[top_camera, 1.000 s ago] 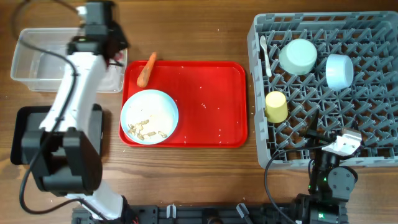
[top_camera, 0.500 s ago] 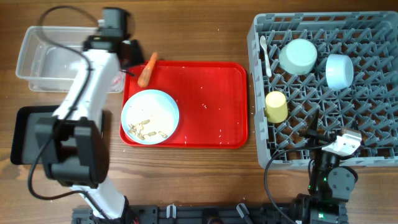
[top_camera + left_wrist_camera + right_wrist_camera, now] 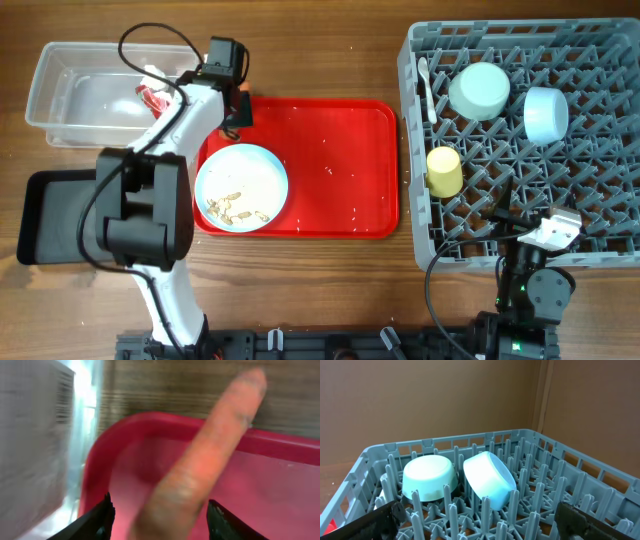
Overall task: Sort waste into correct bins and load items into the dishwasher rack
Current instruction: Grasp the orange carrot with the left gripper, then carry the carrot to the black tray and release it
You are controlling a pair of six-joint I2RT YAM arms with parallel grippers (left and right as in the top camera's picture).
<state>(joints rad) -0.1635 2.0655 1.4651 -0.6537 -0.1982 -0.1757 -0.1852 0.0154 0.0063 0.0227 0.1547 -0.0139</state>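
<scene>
Both pincers stand released: the left pincer (image 3: pixel 160 507) straddles the carrot (image 3: pixel 200 475), whose tip overhangs the rim of the red tray (image 3: pixel 340 150) near the tub (image 3: pixel 40 70); the right pincer (image 3: pixel 477 512) sits at the near edge of the rack (image 3: pixel 412 215).

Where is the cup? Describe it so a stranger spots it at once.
In the overhead view, find the grey rack at right. Along its left edge, below the white spoon, sits the cup: the only yellow thing among pale blue bowls.
</scene>
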